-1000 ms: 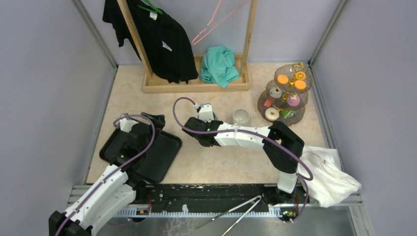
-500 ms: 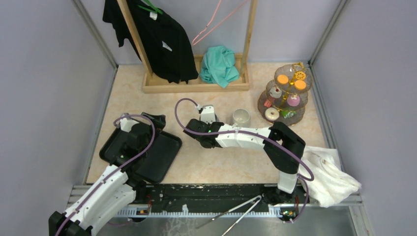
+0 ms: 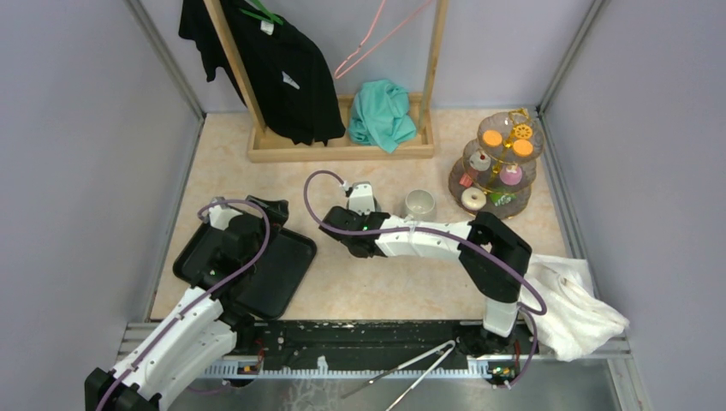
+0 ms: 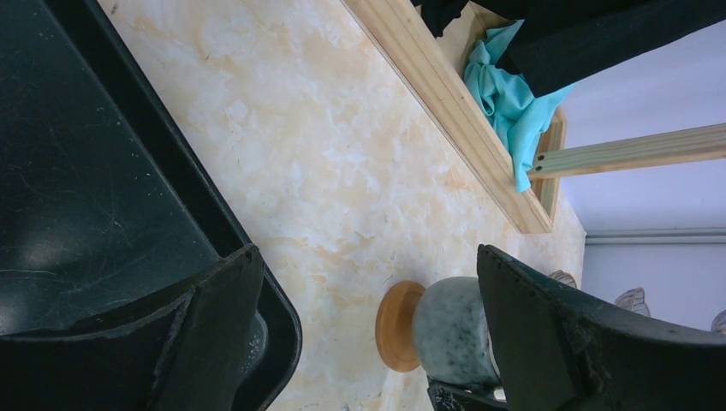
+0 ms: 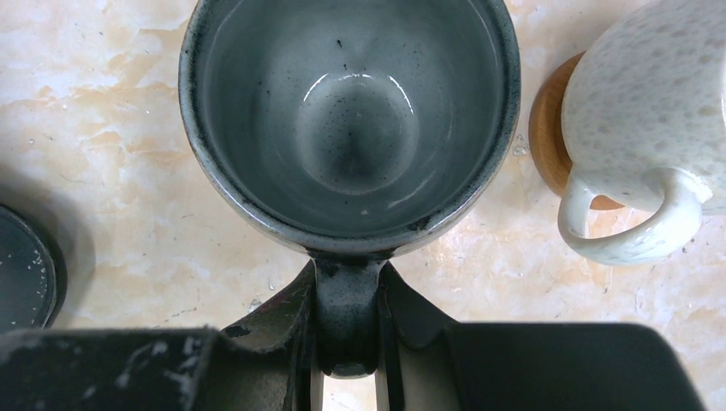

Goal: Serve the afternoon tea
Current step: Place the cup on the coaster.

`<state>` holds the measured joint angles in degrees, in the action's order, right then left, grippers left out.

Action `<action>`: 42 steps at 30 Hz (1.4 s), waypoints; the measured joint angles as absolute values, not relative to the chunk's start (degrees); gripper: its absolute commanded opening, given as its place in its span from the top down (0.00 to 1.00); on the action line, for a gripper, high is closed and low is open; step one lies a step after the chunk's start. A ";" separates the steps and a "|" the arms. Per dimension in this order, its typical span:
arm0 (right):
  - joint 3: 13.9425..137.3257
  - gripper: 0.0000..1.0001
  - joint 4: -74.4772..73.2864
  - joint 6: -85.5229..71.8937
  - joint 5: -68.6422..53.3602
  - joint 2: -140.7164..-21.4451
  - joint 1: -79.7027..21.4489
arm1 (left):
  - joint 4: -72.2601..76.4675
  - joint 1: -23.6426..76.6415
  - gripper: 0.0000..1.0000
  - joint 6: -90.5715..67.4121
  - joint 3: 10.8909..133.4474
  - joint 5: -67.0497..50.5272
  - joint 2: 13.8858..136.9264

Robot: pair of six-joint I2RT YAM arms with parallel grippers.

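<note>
Grey mug (image 5: 351, 120): handle pinched by right gripper (image 5: 347, 318), mid-table. Open tabletop (image 5: 111, 171) lies to its left. Speckled white mug (image 5: 651, 103) on coaster (image 5: 548, 141) sits just beside it (apparently not touching). Left gripper (image 4: 368, 257): fingers spread over black tray (image 4: 86, 188) rim. Three-tier stand (image 3: 496, 167): far right corner, well apart.

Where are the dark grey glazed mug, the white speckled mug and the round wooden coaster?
Dark grey glazed mug (image 5: 347, 120): right wrist view, inner wall.
White speckled mug (image 5: 651, 103): right wrist view, outer wall.
Round wooden coaster (image 5: 546, 137): right wrist view, exposed left rim.
</note>
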<state>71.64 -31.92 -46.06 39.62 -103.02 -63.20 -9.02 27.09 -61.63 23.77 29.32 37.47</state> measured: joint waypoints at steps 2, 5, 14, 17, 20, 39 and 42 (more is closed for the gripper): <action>71.66 1.00 -31.53 -45.98 39.62 -103.11 -63.18 | -9.02 27.09 0.01 -61.63 23.77 29.32 37.47; 71.66 1.00 -30.81 -45.60 39.55 -103.50 -62.83 | -9.02 27.11 0.01 -61.63 23.77 29.32 37.47; 71.64 1.00 -29.61 -45.08 38.74 -104.68 -61.80 | -9.04 27.09 0.01 -61.63 23.77 29.34 37.36; 71.64 1.00 -29.54 -45.06 38.46 -104.73 -61.58 | -9.04 27.11 0.01 -61.63 23.77 29.32 37.36; 71.61 1.00 -29.34 -45.06 38.13 -104.73 -61.52 | -9.04 27.09 0.01 -61.63 23.77 29.34 37.36; 69.80 1.00 -27.86 -45.30 37.58 -104.86 -61.49 | -9.30 27.09 0.01 -61.65 23.77 29.32 36.97; 69.80 1.00 -27.90 -45.50 37.89 -104.90 -61.87 | -9.43 27.09 0.01 -61.65 23.77 29.32 36.88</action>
